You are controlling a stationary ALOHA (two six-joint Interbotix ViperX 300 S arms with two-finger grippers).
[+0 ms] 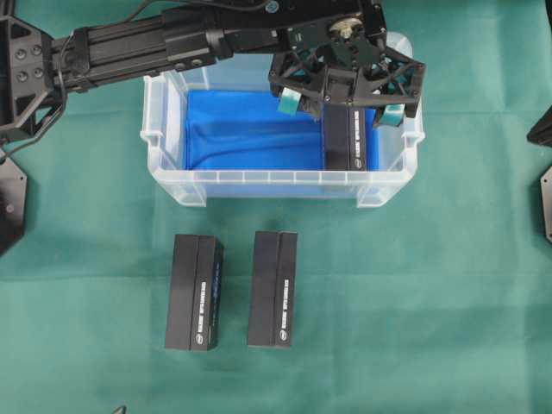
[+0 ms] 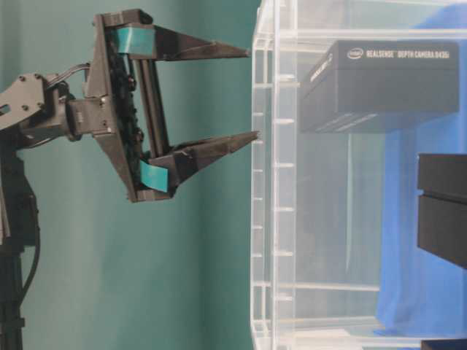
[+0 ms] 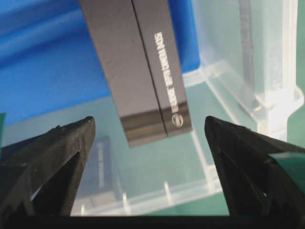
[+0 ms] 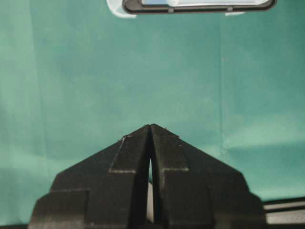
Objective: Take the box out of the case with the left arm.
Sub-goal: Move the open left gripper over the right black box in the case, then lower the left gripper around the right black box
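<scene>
Overhead, the left end effector (image 1: 344,102) hangs spread wide above the box (image 1: 346,142), which lies on the blue cloth (image 1: 250,134) at the case's (image 1: 172,185) right end. Two more boxes (image 1: 195,293) lie on the counter (image 1: 414,293). Only the right wrist view shows the right end effector (image 4: 150,129), its tips pressed together.

Hidden and cut-off parts of the scene

In the overhead view the left gripper (image 1: 345,102) covers the far end of the box (image 1: 345,142) in the case (image 1: 164,129), and the right arm (image 1: 542,164) is cut off at the right edge. The box's white lettering (image 3: 167,71) is blurred in the left wrist view.
</scene>
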